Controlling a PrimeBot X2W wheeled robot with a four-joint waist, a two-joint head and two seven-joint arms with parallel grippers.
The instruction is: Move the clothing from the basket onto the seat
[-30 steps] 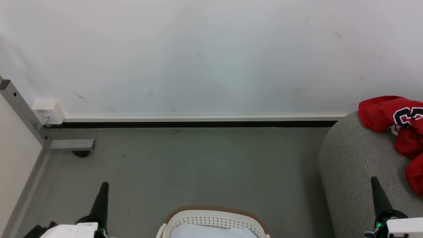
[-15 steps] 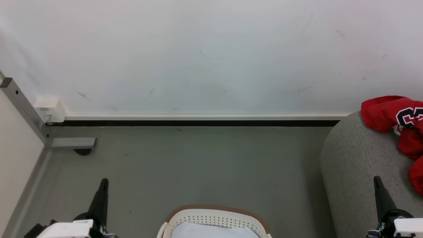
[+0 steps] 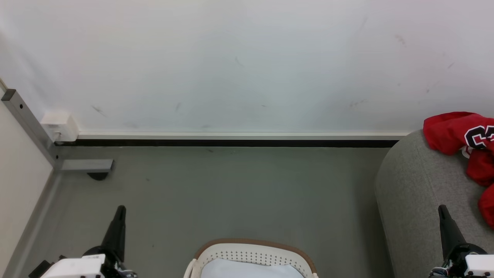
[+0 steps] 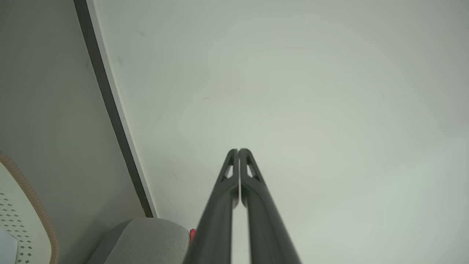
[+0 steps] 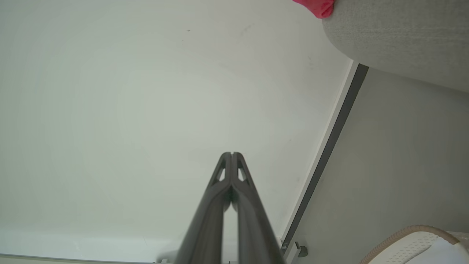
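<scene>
While the scuffed white wall (image 3: 247, 65) takes up the upper half of the head view and the grey floor (image 3: 231, 193) spreads below it, the seat (image 3: 417, 193) bulges in at the right edge. At the bottom centre stands the basket (image 3: 251, 243), well apart from the seat; a red jersey (image 3: 459, 131) lies crumpled on the seat's top at the far right, and a pale blue piece of clothing (image 3: 251, 270) lies inside the basket. At lower left and lower right, the left gripper (image 3: 120, 210) and the right gripper (image 3: 442, 210) point up the frame, each with its fingers pressed together on nothing.
</scene>
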